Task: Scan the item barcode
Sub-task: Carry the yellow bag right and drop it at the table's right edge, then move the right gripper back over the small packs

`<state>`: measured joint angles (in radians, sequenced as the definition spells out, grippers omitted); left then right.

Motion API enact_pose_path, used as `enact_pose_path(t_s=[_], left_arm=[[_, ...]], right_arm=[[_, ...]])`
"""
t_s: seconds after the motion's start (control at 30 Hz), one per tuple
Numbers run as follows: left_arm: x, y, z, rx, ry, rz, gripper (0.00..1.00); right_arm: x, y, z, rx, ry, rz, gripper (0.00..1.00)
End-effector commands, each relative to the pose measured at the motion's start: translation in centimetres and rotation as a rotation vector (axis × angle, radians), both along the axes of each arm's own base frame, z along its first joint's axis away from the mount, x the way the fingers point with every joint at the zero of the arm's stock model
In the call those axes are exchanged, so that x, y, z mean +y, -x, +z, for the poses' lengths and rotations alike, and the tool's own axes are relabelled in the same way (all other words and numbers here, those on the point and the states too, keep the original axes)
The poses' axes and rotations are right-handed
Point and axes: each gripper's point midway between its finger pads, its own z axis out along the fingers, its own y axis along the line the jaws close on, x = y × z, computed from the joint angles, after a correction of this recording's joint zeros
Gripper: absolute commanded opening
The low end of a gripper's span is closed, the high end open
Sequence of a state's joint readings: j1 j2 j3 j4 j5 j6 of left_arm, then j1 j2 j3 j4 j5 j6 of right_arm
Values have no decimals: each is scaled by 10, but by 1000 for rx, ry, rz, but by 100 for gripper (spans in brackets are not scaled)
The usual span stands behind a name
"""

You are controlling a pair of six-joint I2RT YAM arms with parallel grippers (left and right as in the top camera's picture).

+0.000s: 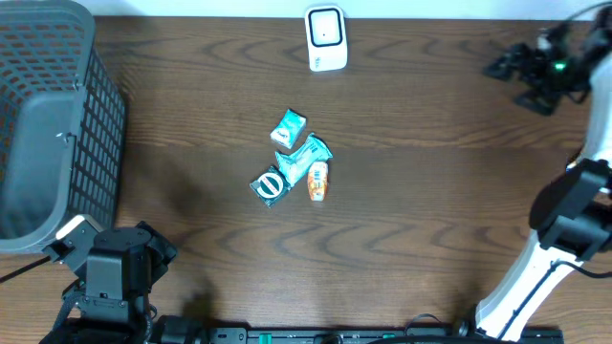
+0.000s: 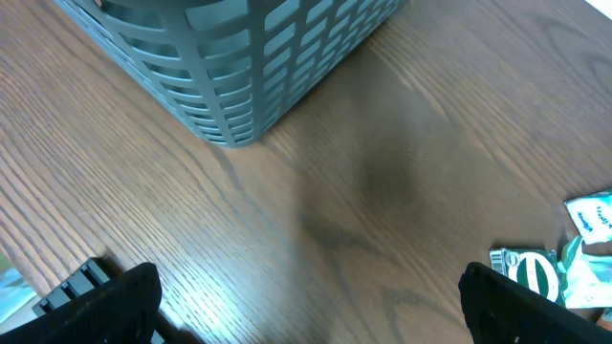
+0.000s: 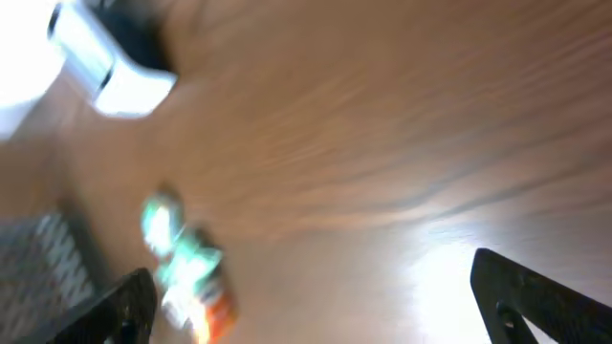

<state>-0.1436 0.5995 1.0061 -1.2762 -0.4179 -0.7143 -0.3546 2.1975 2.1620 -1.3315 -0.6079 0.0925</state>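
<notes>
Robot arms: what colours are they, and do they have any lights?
The left arm is chunky and all black, with a small white patch on it. The right arm has long white tubes joined by round black joints, and a tiny green light glows near its end. Both have black jaws.

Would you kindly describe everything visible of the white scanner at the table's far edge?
The scanner is a small white plastic-looking unit with rounded corners and a dark-rimmed window on its face. It stands on the dark wood table near the far edge, well apart from the packets; nothing else touches it.
</notes>
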Motion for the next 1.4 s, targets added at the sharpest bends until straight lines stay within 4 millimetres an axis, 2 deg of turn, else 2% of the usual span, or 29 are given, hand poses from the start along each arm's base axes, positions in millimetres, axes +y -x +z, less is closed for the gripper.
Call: enact_pose_path(t_s=[0.0,0.2,0.3,0.5,0.7,1.37], left_arm=[[4,1,1,-6,-6,26,98],[4,1,1,-6,-6,26,98],[4,1,1,-6,-6,26,97],[4,1,1,-5,-6,26,98],[4,1,1,-6,-6,26,98],[4,1,1,-5,-6,26,98]], right_arm=[[58,5,2,9,-56,145,99],[98,27,-15,137,80,256,99],[131,41,-17,181,94,334,99],[160,50,-26,200,216,432,99],[200,54,-26,165,231,524,99],[274,65,-24,100,236,626,99]])
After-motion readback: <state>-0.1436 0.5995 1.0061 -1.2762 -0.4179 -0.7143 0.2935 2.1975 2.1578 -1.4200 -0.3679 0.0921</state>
